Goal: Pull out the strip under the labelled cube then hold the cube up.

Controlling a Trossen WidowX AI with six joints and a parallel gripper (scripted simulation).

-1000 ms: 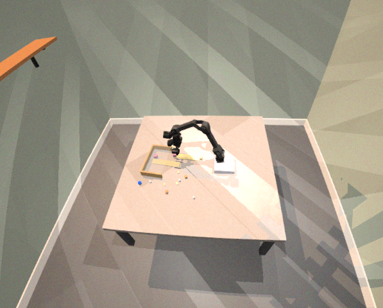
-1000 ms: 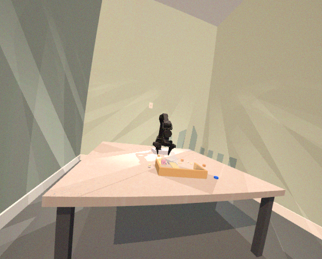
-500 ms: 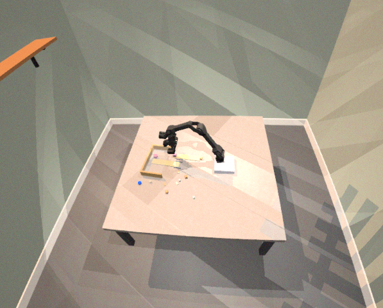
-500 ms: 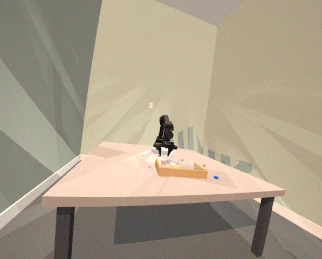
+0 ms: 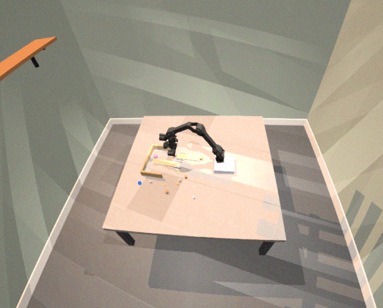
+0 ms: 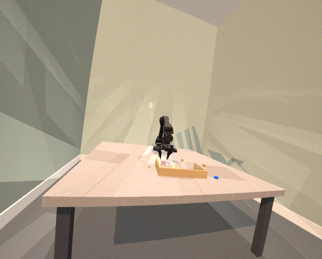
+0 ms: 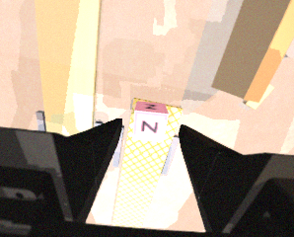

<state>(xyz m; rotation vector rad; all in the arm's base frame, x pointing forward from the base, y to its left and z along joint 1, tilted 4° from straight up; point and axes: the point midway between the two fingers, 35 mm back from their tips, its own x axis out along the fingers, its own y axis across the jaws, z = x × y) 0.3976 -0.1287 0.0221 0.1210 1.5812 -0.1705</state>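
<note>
The pink cube labelled N (image 7: 150, 125) rests on the far end of a yellow-and-white latticed strip (image 7: 137, 183) (image 5: 188, 156). My gripper (image 7: 151, 125) (image 6: 164, 159) (image 5: 171, 154) is open and points down, with one fingertip on each side of the cube in the wrist view. How far the tips are above the cube is hard to tell. In the top view the gripper hides the cube. Short pale rails (image 7: 171, 155) stand along both sides of the strip. A second, plain yellow strip (image 7: 83, 59) (image 5: 163, 162) lies to the left in the wrist view.
An orange-yellow three-sided wall (image 5: 151, 173) (image 6: 183, 173) surrounds the strips' far ends. A pink block (image 5: 155, 155) lies inside it. A blue piece (image 5: 139, 182) (image 6: 216, 177), orange cubes (image 5: 185, 176) (image 5: 167, 191) and several small bits lie in front. The arm's base stands beside a white slab (image 5: 229, 165).
</note>
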